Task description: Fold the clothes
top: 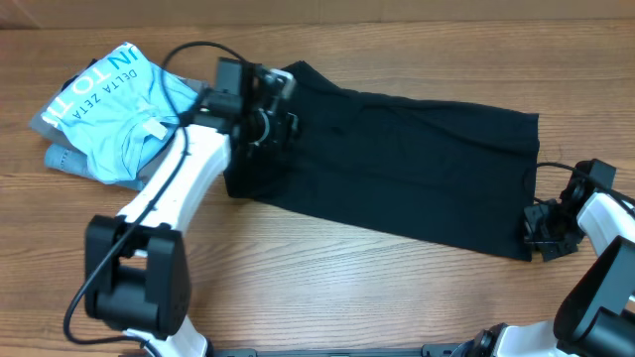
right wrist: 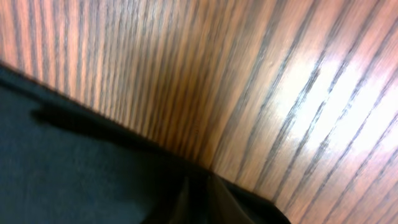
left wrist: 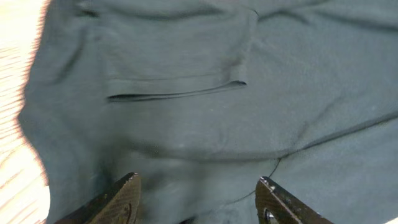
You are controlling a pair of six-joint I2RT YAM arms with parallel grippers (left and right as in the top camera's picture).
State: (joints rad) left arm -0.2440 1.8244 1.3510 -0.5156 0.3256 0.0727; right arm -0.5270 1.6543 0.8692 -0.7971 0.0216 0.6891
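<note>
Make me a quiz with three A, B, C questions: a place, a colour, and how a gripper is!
1. Where does the light blue shirt lie? A beside the black garment's left end B on top of it C on the floor
2. What colour is the biggest garment? A red B black C white
3. The left gripper is: A shut on the shirt B out of sight C open over the black garment
Answers: A, the shirt sits on the table past that end; B, the spread-out garment is black; C, its fingers stand apart above the fabric.
</note>
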